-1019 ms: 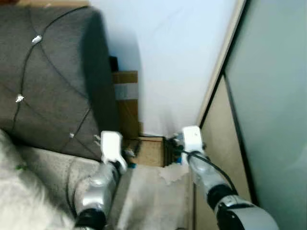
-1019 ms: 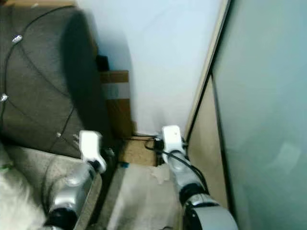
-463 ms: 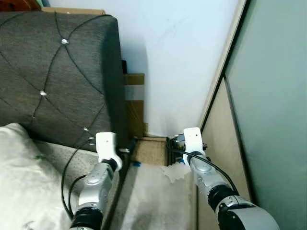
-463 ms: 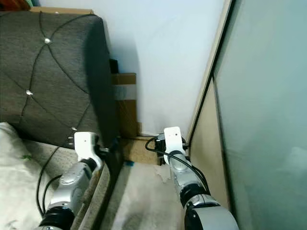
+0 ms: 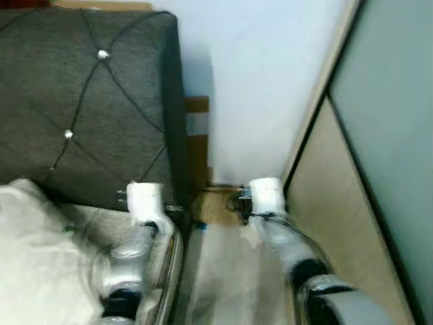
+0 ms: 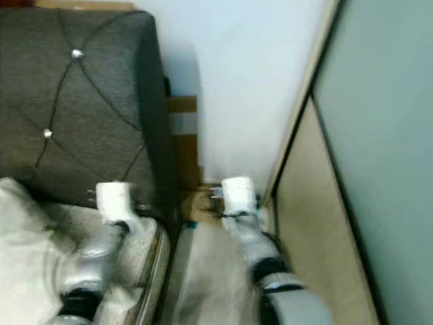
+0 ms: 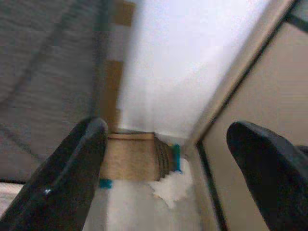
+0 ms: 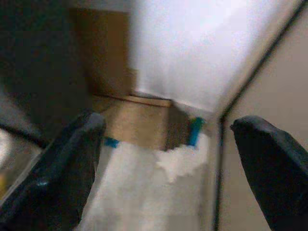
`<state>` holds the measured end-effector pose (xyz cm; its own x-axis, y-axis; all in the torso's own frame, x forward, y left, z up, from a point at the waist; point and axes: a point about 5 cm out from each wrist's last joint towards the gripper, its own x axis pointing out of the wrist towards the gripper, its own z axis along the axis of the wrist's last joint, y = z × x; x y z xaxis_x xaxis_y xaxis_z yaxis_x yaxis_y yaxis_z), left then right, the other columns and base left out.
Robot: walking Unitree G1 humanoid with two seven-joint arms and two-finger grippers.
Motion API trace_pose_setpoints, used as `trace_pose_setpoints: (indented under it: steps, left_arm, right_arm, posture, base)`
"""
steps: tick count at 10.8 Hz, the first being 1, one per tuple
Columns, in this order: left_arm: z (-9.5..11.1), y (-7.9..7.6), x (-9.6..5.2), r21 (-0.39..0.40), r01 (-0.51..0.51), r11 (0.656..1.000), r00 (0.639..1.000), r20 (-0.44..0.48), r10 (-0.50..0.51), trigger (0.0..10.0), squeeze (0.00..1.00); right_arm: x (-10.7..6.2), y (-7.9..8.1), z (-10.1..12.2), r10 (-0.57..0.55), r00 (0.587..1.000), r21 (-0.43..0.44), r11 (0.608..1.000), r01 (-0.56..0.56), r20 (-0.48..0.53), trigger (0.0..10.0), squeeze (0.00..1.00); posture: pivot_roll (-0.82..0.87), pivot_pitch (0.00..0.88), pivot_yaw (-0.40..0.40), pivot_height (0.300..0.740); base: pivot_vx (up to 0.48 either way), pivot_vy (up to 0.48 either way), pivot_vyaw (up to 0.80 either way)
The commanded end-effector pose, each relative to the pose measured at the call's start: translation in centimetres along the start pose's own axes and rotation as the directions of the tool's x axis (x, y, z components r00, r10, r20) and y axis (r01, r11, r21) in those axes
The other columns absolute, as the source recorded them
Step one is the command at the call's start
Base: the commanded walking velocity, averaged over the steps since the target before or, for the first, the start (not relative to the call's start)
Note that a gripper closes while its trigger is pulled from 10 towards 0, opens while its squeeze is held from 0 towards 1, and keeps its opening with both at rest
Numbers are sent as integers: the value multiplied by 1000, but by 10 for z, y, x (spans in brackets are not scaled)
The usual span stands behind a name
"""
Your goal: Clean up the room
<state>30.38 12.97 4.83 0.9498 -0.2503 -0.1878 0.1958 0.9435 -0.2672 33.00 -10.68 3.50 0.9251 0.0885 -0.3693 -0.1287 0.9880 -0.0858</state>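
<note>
While both tools — left tool, right tool — gape empty, cardboard and white scrap ahead remain uncollected.

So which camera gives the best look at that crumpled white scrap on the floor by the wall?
The left wrist view: the crumpled white scrap lies between the open left gripper fingers, beside flat brown cardboard. The right wrist view shows it too, blurrier. In both eye views the right arm covers much of that spot.
</note>
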Motion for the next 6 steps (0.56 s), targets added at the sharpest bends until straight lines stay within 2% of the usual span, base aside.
trace_pose_setpoints:
  steps: [1,2,3,4,5,6]
  left_arm:
    - [5,8,1,12,-25,1000,1000,4,25,10000,0]
    - [6,8,0,23,-30,999,999,17,30,10000,0]
    - [9,4,0,121,-26,992,999,23,24,10000,0]
    - [14,1,-1,183,-6,983,999,37,-1,10000,0]
    - [13,6,-4,170,-50,984,998,37,45,10000,0]
    - [14,13,-13,157,-80,984,997,34,76,10000,0]
  right_arm:
    - [2,3,12,-9,999,20,1000,8,53,10000,0]
    - [2,-2,18,-35,995,13,999,34,93,10000,0]
    - [3,-9,22,-65,991,26,998,63,114,10000,0]
    - [3,-12,26,-54,990,38,998,50,132,10000,0]
    - [3,-14,27,-41,990,31,999,38,136,10000,0]
    - [2,-20,29,-25,988,16,1000,23,155,10000,0]
  posture:
    - [-71,0,-30,740]
    - [-69,0,-33,740]
    - [-68,0,-33,740]
    - [-65,0,-33,740]
    - [-59,0,-36,740]
    - [-49,0,-41,740]
  base:
    - [0,0,0]
    - [0,0,0]
    - [0,0,0]
    - [0,0,0]
    - [0,0,0]
    - [0,0,0]
